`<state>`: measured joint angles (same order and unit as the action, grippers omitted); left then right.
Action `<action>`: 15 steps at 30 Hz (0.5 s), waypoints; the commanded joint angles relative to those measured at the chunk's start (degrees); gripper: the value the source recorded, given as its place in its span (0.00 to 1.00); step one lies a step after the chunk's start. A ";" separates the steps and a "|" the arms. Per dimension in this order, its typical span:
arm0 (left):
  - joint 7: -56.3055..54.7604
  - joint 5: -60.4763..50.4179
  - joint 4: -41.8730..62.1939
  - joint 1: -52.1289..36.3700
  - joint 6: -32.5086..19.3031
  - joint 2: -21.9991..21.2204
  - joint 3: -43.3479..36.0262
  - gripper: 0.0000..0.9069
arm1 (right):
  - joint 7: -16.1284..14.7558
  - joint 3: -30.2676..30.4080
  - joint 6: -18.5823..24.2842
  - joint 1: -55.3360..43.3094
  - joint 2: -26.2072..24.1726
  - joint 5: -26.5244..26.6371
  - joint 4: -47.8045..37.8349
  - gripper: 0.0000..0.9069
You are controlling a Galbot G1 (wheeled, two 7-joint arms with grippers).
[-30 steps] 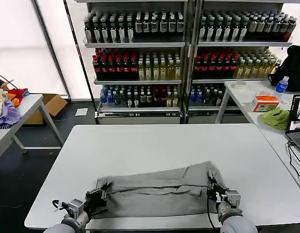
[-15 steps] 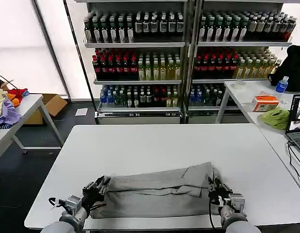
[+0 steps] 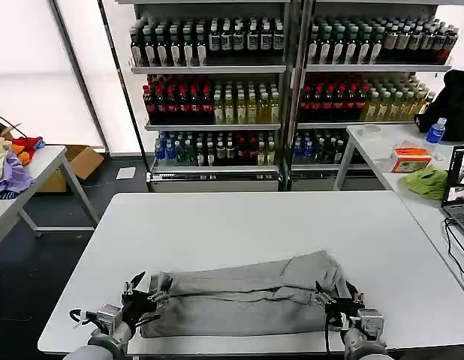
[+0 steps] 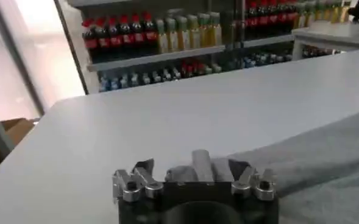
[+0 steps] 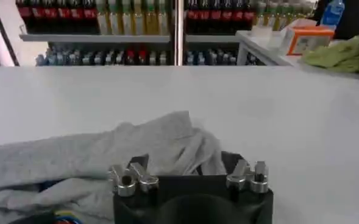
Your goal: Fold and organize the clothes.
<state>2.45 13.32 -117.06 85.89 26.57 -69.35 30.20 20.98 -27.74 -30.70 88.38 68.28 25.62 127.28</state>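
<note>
The left gripper (image 3: 142,294) sits at the left end of the folded grey shirt (image 3: 239,296), its fingers spread with cloth between them. The right gripper (image 3: 333,296) sits at the shirt's right end, fingers likewise spread over bunched fabric. The shirt lies across the near edge of the white tabletop (image 3: 239,225).

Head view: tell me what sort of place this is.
Probably a lab or test room set up like a shop: shelves of bottled drinks, plain white work tables, and a laptop on the side table.
</note>
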 commanded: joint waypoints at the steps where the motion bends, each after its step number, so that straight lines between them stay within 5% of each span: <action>1: -1.97 0.91 -0.14 0.15 1.42 -3.65 -0.10 1.00 | 0.84 -3.72 -0.09 -0.11 -0.06 1.52 6.54 1.00; 9: -2.28 0.96 0.49 0.84 2.41 -5.70 -0.36 0.99 | 0.74 -3.14 0.32 -1.67 -0.26 1.53 5.94 1.00; 10: -2.28 0.91 0.51 1.08 2.41 -5.71 -0.32 0.88 | 0.72 -2.90 0.37 -1.90 -0.36 1.55 5.73 1.00; 12: -2.16 0.90 0.51 1.72 2.45 -5.72 -0.14 0.42 | 0.73 -2.61 0.37 -2.30 -0.44 1.60 5.51 1.00; 14: -2.02 0.98 0.61 2.14 2.64 -5.80 0.08 0.08 | 0.70 -2.32 0.30 -3.01 -0.54 1.76 5.44 1.00; 15: -1.99 1.00 0.72 2.16 2.70 -5.84 0.15 0.04 | 0.69 -2.25 0.28 -3.10 -0.56 1.77 5.43 1.00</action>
<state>0.82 14.16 -116.50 87.23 28.84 -74.00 30.29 21.41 -29.29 -30.44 86.02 67.67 27.04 131.31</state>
